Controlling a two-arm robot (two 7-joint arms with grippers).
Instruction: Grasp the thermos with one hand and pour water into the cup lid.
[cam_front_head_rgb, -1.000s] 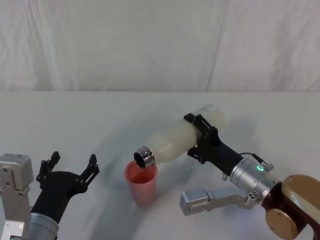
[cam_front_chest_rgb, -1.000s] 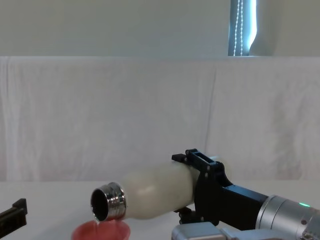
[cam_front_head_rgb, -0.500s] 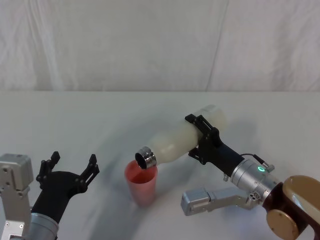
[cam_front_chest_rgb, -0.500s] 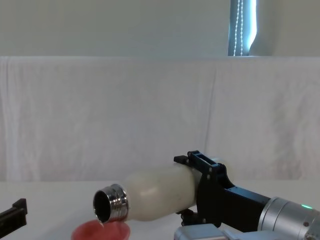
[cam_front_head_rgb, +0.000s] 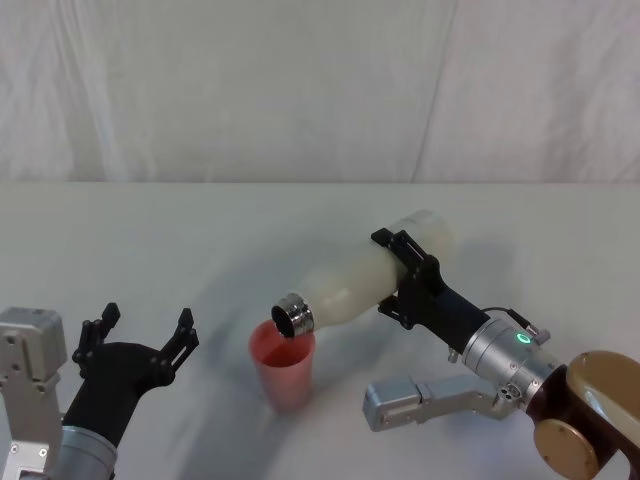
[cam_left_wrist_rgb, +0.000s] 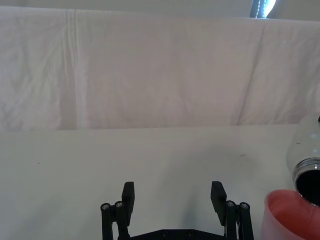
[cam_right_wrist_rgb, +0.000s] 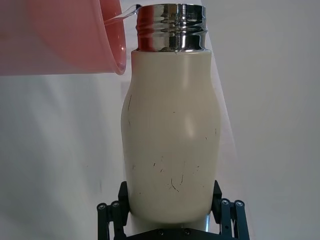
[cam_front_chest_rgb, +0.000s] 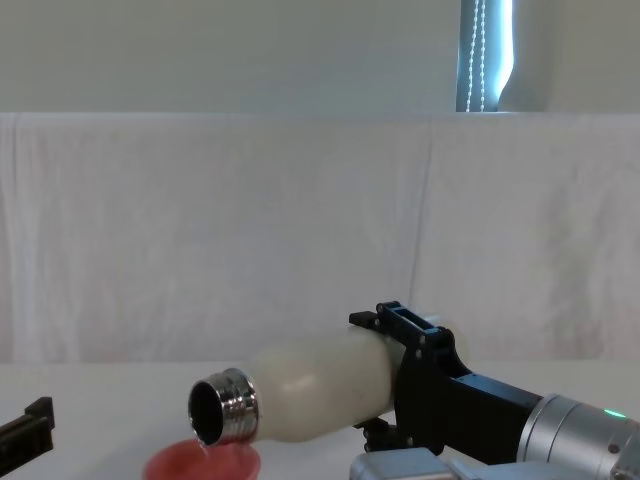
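Thermos (cam_front_head_rgb: 365, 283), cream-white with a chrome threaded neck, held tipped almost level at centre right of the head view, its open mouth pointing down and to the left. The mouth sits directly over the rim of the cup lid (cam_front_head_rgb: 282, 365), a salmon-pink cup standing upright on the white table (cam_front_head_rgb: 150, 240) at lower centre of the frame. In the right wrist view a thin clear stream leaves the neck of the thermos (cam_right_wrist_rgb: 170, 120) toward the cup lid (cam_right_wrist_rgb: 65, 37) beside it. The right gripper (cam_front_head_rgb: 408, 280), black, reaches in from the lower right of the head view and clamps the wide rear part of the bottle, one jaw on each side. In the chest view the thermos (cam_front_chest_rgb: 300, 395) lies at lower centre, above the cup lid (cam_front_chest_rgb: 202, 465), with the right gripper (cam_front_chest_rgb: 415, 385) around its base. The left gripper (cam_front_head_rgb: 140, 335) hovers at lower left of the head view, jaws spread and empty, well apart from the cup. Its fingers (cam_left_wrist_rgb: 128, 195) show at the bottom of the left wrist view.
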